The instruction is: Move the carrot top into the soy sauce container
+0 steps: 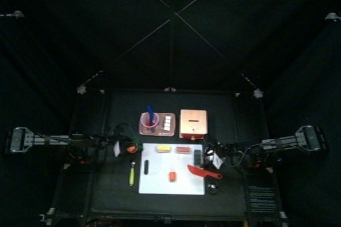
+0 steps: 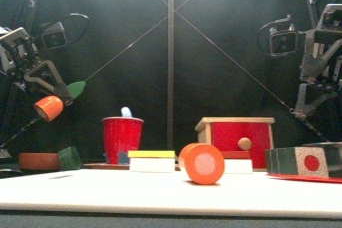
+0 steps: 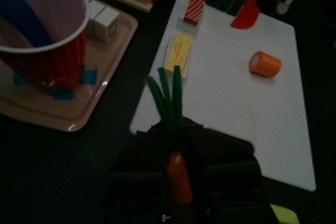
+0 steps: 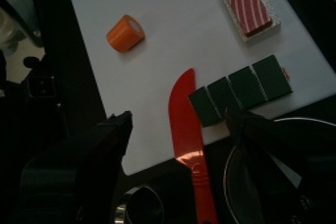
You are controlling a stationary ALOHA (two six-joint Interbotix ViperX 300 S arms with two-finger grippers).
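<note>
My left gripper (image 2: 44, 100) hangs above the table's left side, shut on the carrot top (image 2: 51, 106), an orange stub with green leaves. The left wrist view shows that stub (image 3: 178, 173) between the jaws, its leaves (image 3: 164, 95) pointing at the white cutting board (image 3: 250, 110). I cannot pick out the soy sauce container with certainty. A dark round dish (image 4: 289, 174) lies off the board's edge beside the red knife (image 4: 187, 140). My right gripper (image 4: 178, 154) hovers over that knife, jaws wide apart and holding nothing.
On the board lie an orange carrot piece (image 2: 202, 162), a yellow block (image 3: 180, 51), a red-striped block (image 4: 246, 2) and green blocks (image 4: 243, 88). A red cup (image 2: 122, 137) stands on a wooden tray (image 3: 79, 105), next to a red-fronted wooden box (image 2: 237, 135).
</note>
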